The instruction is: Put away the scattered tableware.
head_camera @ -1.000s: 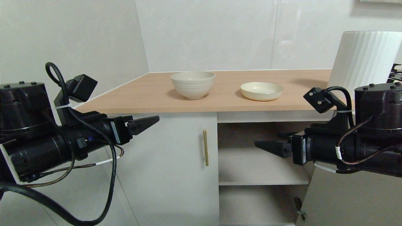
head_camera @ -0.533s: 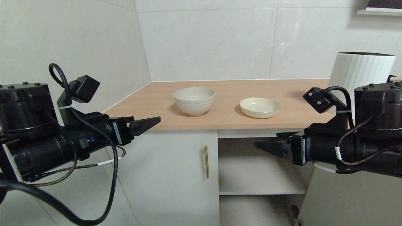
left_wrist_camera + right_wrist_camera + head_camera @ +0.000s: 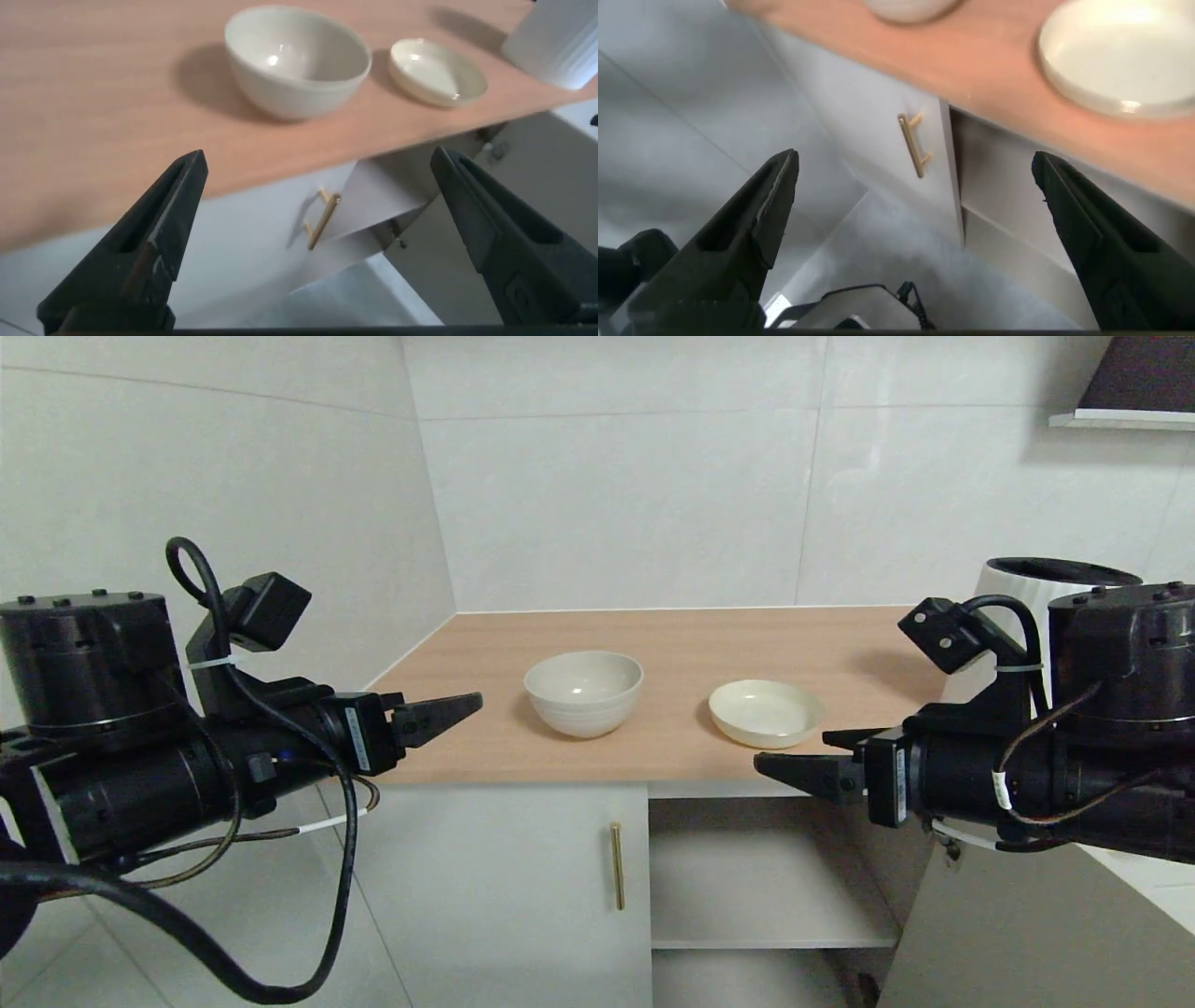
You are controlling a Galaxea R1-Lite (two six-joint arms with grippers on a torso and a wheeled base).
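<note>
Cream ceramic on pale wood: a deep bowl [image 3: 583, 693] and a shallow dish [image 3: 766, 712] stand apart on the table [image 3: 672, 635], the bowl to the left, both upright and untouched. The left claw [image 3: 457, 707] and right claw [image 3: 792, 750] hang in front of the table's near edge, each with its fingers spread wide and holding nothing.

The step in hand is judged to be the approach, before any grasp. The next move would call for one claw to come in over a rim and pinch the wall. The dish lies nearer the right claw, the bowl nearer the left. The piece would then go to the open shelf [image 3: 766, 896] beneath the table, beside the shut door [image 3: 523, 896] with its brass handle [image 3: 616, 865].

A white ribbed container [image 3: 1018, 581] is partly hidden behind the right arm. The cabinet's foot is cut off. The grey panel at lower right is the cabinet's open door, swung outward.
</note>
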